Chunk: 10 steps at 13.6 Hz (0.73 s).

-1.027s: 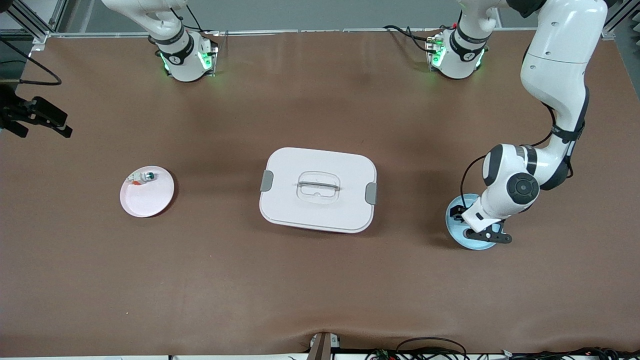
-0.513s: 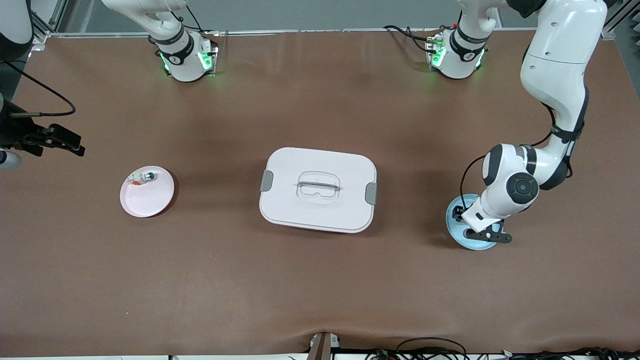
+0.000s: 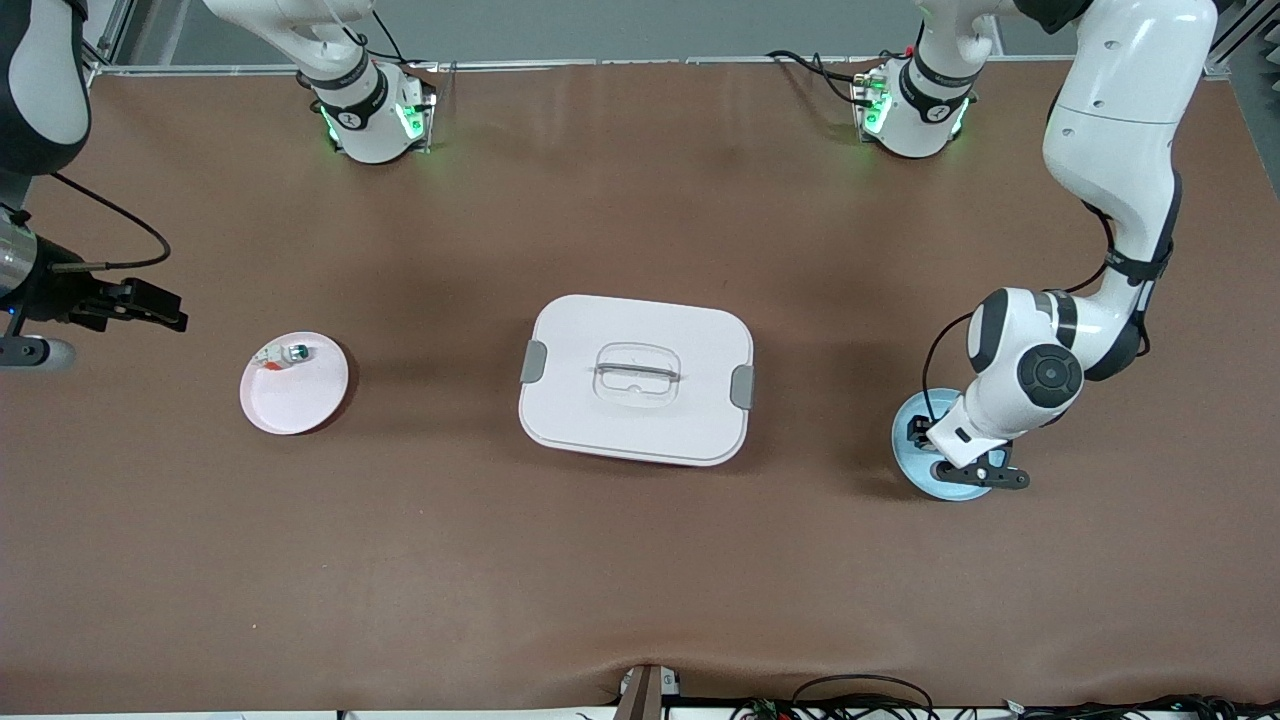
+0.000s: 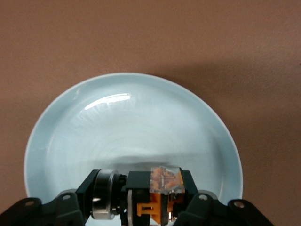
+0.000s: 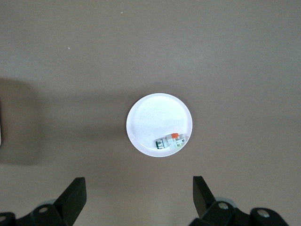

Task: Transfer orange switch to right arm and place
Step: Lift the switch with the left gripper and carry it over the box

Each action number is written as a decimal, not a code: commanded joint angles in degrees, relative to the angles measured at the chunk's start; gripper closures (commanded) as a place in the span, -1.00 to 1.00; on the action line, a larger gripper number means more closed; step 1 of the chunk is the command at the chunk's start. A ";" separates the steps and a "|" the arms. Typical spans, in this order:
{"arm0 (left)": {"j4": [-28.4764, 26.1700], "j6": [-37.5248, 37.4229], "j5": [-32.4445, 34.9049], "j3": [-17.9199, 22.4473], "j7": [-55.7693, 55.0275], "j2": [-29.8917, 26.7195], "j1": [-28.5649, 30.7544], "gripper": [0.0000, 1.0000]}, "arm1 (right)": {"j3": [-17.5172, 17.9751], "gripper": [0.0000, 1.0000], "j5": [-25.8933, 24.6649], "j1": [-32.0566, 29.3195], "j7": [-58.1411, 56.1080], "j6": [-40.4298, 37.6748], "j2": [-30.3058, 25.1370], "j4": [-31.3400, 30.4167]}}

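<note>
Orange switch (image 4: 157, 195): clamped in left end effector (image 3: 968, 470), low in the blue plate (image 4: 70, 122).
Long axis runs across the fingers. Right end effector (image 3: 150, 305), wide open and empty, hangs above the desk (image 3: 640, 580) beside the pink plate (image 3: 300, 405), well apart from the blue plate; white box (image 3: 637, 378) between.

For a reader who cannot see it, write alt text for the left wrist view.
The left gripper is shut on the orange switch, a small black block with an orange middle, low over a pale blue plate. The round plate sits on the brown table.
</note>
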 commanded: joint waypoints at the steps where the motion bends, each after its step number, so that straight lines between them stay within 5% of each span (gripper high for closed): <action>1: -0.42 -5.48 -0.68 -0.36 -2.02 -4.54 0.23 0.31 | 0.33 -1.00 -0.40 -1.58 -0.82 -0.72 1.02 1.56; 5: 1.68 -13.64 -5.24 -0.45 -3.87 -10.34 -0.21 0.31 | 0.33 -1.00 0.21 -2.64 -0.91 -0.81 3.22 2.35; 10: 12.13 -31.32 -13.84 -2.12 -5.70 -14.91 -0.03 0.21 | 0.33 -1.00 -0.22 -2.81 -0.91 -1.42 4.80 2.44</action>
